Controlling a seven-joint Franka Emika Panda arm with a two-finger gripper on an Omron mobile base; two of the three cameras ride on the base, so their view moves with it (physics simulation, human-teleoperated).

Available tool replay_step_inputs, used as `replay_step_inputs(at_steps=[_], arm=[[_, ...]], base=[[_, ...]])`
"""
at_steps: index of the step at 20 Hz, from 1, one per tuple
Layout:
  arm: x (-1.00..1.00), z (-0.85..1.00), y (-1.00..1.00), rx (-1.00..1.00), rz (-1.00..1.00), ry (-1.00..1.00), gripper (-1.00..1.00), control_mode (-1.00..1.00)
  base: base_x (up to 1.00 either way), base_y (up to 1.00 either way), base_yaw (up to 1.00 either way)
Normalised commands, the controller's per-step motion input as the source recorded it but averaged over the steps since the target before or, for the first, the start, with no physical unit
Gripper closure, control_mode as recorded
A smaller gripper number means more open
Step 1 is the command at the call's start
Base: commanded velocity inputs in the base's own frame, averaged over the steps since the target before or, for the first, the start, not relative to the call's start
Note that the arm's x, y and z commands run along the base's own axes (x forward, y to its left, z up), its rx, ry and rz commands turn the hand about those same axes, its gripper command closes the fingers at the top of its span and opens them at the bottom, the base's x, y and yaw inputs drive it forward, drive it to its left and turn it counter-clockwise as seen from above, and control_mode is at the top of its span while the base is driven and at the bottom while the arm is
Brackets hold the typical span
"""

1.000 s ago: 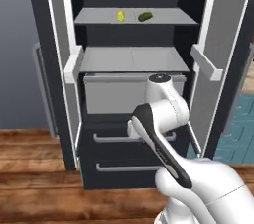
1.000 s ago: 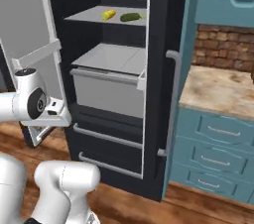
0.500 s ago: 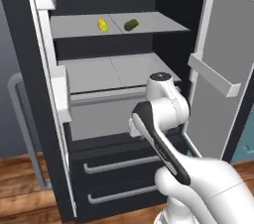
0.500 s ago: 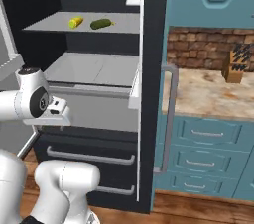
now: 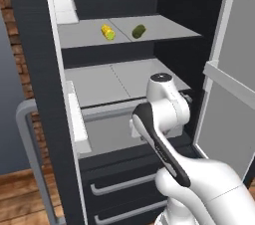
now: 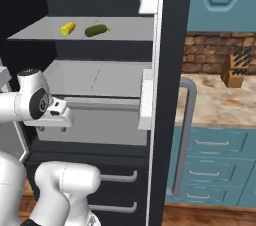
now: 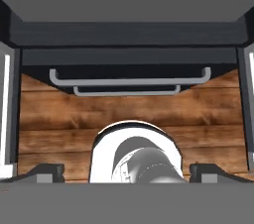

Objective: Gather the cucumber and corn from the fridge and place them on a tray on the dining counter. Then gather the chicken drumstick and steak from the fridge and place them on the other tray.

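The fridge [image 5: 35, 45] stands open in front of me. On its upper shelf lie the yellow corn [image 5: 107, 32] [image 6: 68, 29] and, just right of it, the dark green cucumber [image 5: 138, 31] [image 6: 96, 30]. My arm [image 5: 162, 107] is folded in front of the lower shelf, well below both, with the hand [image 6: 52, 114] pointing down. In the hand view my gripper [image 7: 127, 172] is open, its fingertips [image 7: 47, 172] far apart with nothing between them, above the wood floor and the drawer handles [image 7: 129, 82]. The chicken drumstick, steak, trays and dining counter are out of view.
The right fridge door [image 5: 234, 84] swings out beside my arm. The left door's bar handle [image 5: 30, 144] sticks out at the left. Right of the fridge are teal cabinets [image 6: 215, 145] and a stone kitchen counter [image 6: 220, 102] with a knife block [image 6: 235, 72].
The whole picture has shifted: the base has driven closer to the fridge, so the shelves look larger. The arm keeps its folded pose and the gripper stays open.
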Motion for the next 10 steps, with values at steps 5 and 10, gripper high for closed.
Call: replay_step_inputs(at_steps=[5, 10], arm=[[0.0, 0.0, 0.0, 0.0, 0.0, 0.0, -1.0, 1.0], [0.0, 0.0, 0.0, 0.0, 0.0, 0.0, -1.0, 1.0]], base=[[0.33, 0.22, -0.11], [0.11, 0.05, -0.02]])
